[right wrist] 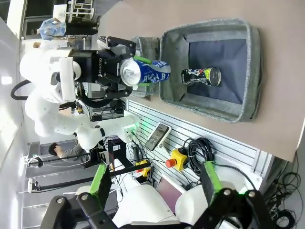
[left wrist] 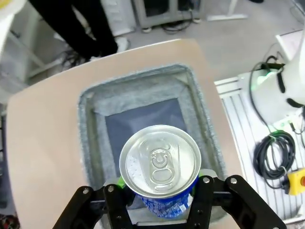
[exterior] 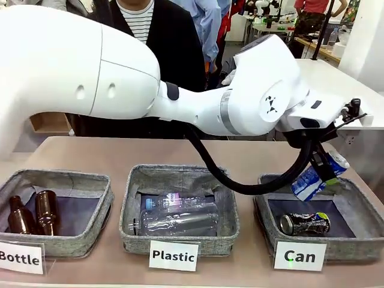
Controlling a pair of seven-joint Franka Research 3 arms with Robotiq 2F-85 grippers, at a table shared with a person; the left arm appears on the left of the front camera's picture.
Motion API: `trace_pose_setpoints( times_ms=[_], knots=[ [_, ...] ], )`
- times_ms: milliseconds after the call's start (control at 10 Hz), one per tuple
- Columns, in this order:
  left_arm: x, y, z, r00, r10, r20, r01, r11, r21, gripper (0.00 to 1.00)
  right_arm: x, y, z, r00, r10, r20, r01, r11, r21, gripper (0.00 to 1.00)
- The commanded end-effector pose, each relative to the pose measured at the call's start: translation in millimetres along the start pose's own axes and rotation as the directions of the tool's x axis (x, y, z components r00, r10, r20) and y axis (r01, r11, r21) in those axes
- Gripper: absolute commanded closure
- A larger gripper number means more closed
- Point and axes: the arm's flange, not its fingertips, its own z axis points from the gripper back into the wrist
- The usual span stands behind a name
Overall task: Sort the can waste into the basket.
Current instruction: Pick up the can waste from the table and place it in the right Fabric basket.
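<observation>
Our left gripper [exterior: 324, 166] is clamped across the body of the blue can [exterior: 312, 177], holding it tilted above the Can basket [exterior: 360, 207], where the crushed can [exterior: 305, 224] already lies. We judge the blue can light, thin-walled and slick, so a mid-body hold suits it. Our right gripper [right wrist: 155, 186] hangs with fingers spread, holding nothing.

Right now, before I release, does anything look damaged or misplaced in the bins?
Only the black can lying on its side in the Can basket is crushed; that fits waste. The left gripper holds the blue and white can, tilted, above that basket. Bottles sit in their labelled bins.
</observation>
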Motion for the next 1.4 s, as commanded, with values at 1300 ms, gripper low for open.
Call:
trace_pose_setpoints(
  times_ms=[1300],
  knots=[
    [-121, -30, 217, 0.927, 0.336, 0.166, -0.32, 0.94, -0.115, 0.0, 100, 57, -100, 0.993, 0.106, -0.051, -0.102, 0.993, 0.064, 0.0]
  ],
)
